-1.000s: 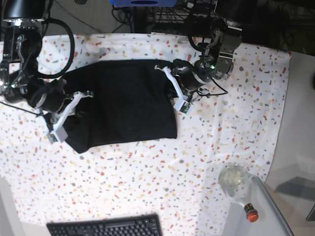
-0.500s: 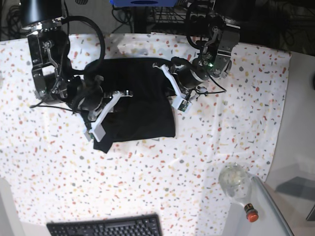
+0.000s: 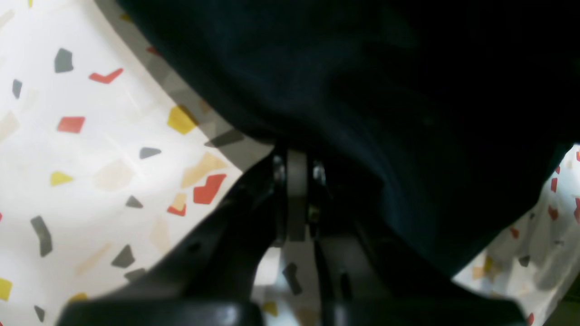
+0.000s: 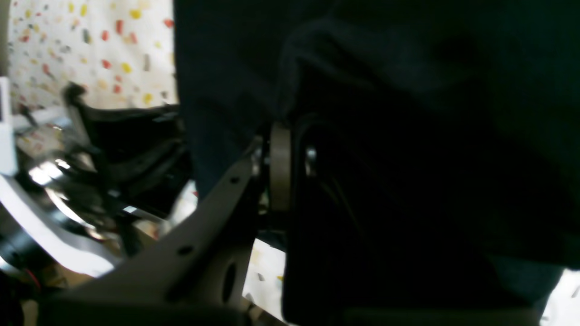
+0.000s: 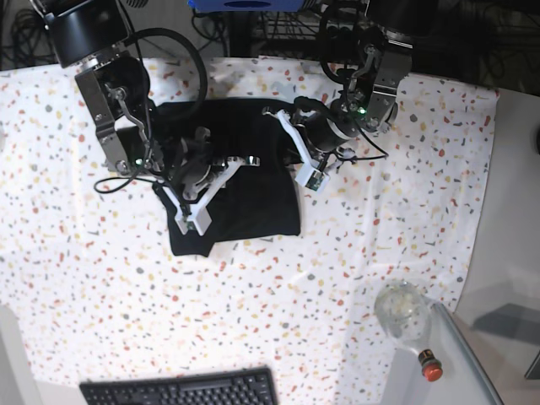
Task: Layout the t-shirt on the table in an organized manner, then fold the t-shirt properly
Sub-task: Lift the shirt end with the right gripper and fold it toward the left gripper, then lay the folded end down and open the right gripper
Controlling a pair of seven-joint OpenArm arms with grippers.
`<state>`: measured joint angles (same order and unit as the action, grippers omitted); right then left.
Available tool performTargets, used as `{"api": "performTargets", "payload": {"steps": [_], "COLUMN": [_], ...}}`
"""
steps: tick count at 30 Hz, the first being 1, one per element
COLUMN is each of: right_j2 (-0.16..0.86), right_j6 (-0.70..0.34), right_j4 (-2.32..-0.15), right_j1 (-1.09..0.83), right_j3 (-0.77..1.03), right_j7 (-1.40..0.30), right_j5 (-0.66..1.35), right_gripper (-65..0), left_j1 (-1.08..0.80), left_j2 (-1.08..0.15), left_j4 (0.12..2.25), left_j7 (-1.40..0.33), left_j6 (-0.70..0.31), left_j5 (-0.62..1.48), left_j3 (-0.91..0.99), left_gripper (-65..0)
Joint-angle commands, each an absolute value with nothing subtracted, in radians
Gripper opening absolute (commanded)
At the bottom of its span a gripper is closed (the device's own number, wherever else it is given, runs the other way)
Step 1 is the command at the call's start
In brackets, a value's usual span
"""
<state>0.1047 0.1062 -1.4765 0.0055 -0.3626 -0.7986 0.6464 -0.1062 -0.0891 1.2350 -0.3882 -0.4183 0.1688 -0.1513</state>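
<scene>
A plain black soft-fabric t-shirt (image 5: 245,181) is lying on the upper middle of the wide flat table with its white cloth speckled in red, orange, yellow and grey flecks (image 5: 93,278). Two black-and-white robot arms are working over it from the far edge.

The right gripper (image 5: 221,169) is sitting above the middle of the garment, its jaws pinched nearly together on a lifted fold of black cloth; the right wrist view shows dark fabric draping over and around the closed jaws (image 4: 281,167). The shirt's left-hand portion, as the overhead view shows it, is doubled over onto the body, so the cloth is reading as a compact dark block.

The left gripper (image 5: 308,160) is resting at the shirt's opposite side edge, jaws fully closed, and the left wrist view shows them nipping the hem where black fabric meets speckled cloth (image 3: 297,181).

This looks like the folding stage, with one side being carried across the body while the other edge is being pinned. The next move probably calls for laying the carried fold down flat and square, then releasing without dragging cloth back.
</scene>
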Motion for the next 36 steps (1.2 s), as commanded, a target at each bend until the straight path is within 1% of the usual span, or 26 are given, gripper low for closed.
{"api": "performTargets", "payload": {"steps": [1,4,6,7,8,11,12,14,16,22,24,26,28,36], "right_j2": [0.107,0.110,0.117,0.120,0.133,0.150,0.151,0.151,0.151,0.143,0.143,0.143,0.140,0.061], "right_j6": [0.116,0.134,0.134,0.140,0.148,0.193,0.223,0.278,0.312,0.323,0.349,0.374,0.374,0.371], "right_j4": [-1.498,-1.501,-1.501,-1.501,-1.501,-1.501,-1.501,-1.501,-1.501,-1.501,-1.501,-1.501,-1.501,-1.497], "right_j1": [0.025,0.031,0.042,0.045,0.047,0.068,0.076,0.096,0.122,0.185,0.208,0.220,0.237,0.315], "right_j3": [-0.377,-0.418,-0.452,-0.478,-0.498,-0.579,-0.610,-0.661,-0.728,-0.880,-0.917,-0.941,-0.972,-1.116], "right_j7": [-0.783,-0.780,-0.754,-0.737,-0.723,-0.697,-0.691,-0.693,-0.693,-0.699,-0.699,-0.700,-0.699,-0.700], "right_j5": [0.654,0.653,0.653,0.651,0.651,0.651,0.651,0.651,0.651,0.651,0.651,0.651,0.651,0.651], "right_gripper": [-63.2,-41.6,-30.0,-26.6,-25.1,-24.9,-24.8,-24.6,-24.6,-24.6,-24.6,-24.6,-24.6,-24.5], "left_j1": [-0.107,-0.128,-0.153,-0.177,-0.197,-0.260,-0.283,-0.309,-0.328,-0.377,-0.401,-0.427,-0.449,-0.489], "left_j2": [-0.090,-0.117,-0.140,-0.151,-0.160,-0.205,-0.226,-0.249,-0.269,-0.298,-0.302,-0.302,-0.298,-0.300], "left_j4": [1.253,1.296,1.365,1.408,1.443,1.532,1.555,1.580,1.590,1.601,1.615,1.630,1.646,1.673], "left_j7": [-0.401,-0.417,-0.464,-0.486,-0.498,-0.512,-0.512,-0.509,-0.507,-0.504,-0.504,-0.506,-0.507,-0.509], "left_j6": [-0.421,-0.414,-0.338,-0.302,-0.285,-0.285,-0.285,-0.285,-0.285,-0.285,-0.285,-0.285,-0.285,-0.286], "left_j5": [0.166,0.168,0.168,0.168,0.168,0.174,0.176,0.176,0.176,0.177,0.173,0.170,0.176,0.176], "left_j3": [-0.150,-0.145,-0.119,-0.094,-0.074,-0.019,-0.004,0.015,0.028,0.031,0.039,0.081,0.134,0.329], "left_gripper": [-65.0,-65.0,-65.0,-65.0,-65.0,-65.0,-65.0,-65.0,-65.0,-65.0,-65.0,-65.0,-65.0,-65.0]}}
